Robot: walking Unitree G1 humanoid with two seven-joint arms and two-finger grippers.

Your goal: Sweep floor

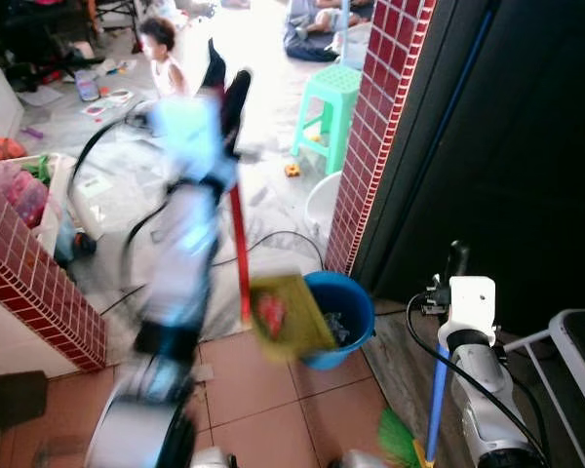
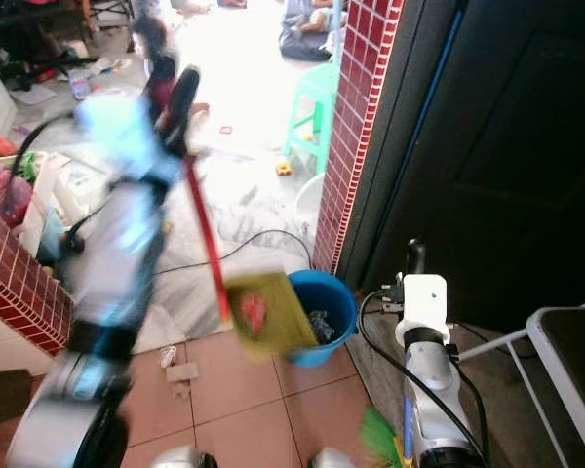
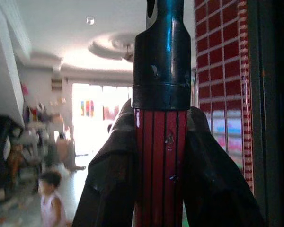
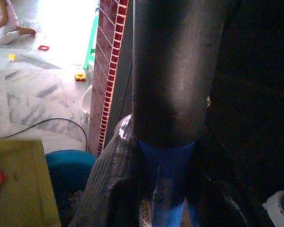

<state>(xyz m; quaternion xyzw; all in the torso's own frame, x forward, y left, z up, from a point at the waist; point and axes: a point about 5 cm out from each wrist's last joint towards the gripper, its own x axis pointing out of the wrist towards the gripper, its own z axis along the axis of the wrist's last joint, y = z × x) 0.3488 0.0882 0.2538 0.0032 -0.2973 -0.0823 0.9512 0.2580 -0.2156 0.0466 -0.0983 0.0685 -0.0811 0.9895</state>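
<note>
My left gripper (image 1: pixel 224 90) is raised and blurred, shut on the red handle (image 1: pixel 239 253) of a yellow-green dustpan (image 1: pixel 288 314). The dustpan hangs tilted at the rim of a blue bucket (image 1: pixel 349 300), with something red on it. In the left wrist view the red handle (image 3: pixel 162 165) with its black cap sits clamped between the fingers (image 3: pixel 109 189). My right gripper (image 1: pixel 455 261) stands low on the right, shut on the broom's blue handle (image 1: pixel 437 400). The broom's green bristles (image 1: pixel 398 439) rest on the floor. The right wrist view shows the broom handle (image 4: pixel 168 179), the dustpan (image 4: pixel 19 184) and the bucket (image 4: pixel 68 170).
A red brick pillar (image 1: pixel 380 127) and a dark door stand just behind the bucket. A low brick wall (image 1: pixel 39 292) is on the left. Beyond are a green stool (image 1: pixel 331 107), a cable (image 1: pixel 273 239) on the floor and a seated child (image 1: pixel 161 49). Paper scraps (image 2: pixel 180 370) lie on the tiles. A white rack (image 1: pixel 575 341) is at right.
</note>
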